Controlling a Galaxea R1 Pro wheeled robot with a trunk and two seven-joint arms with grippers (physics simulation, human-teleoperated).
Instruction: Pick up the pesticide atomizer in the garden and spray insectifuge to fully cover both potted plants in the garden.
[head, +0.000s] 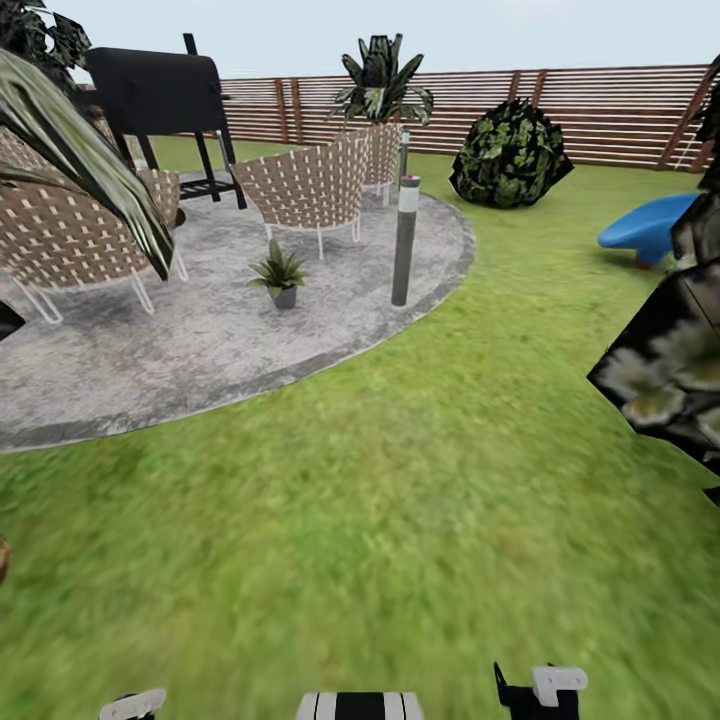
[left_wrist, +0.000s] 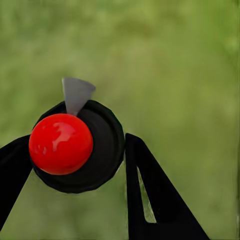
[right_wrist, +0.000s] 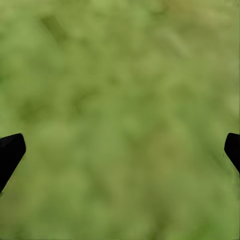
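Facing the garden from the lawn (head: 400, 480), the head view shows one potted plant (head: 279, 272) on the stone patio (head: 200, 340), near its right edge beside a bollard (head: 405, 240) and in front of wicker chairs (head: 310, 185). A slat fence (head: 560, 110) rings the grass.

At the left wrist, the left gripper (left_wrist: 75, 165) is clamped on a dark round thing with a red ball, probably the atomizer (left_wrist: 75, 147) seen end-on, carried ready for spraying.

At the right wrist, the right gripper (right_wrist: 120, 150) has its fingers wide apart over blurred grass, holding nothing.
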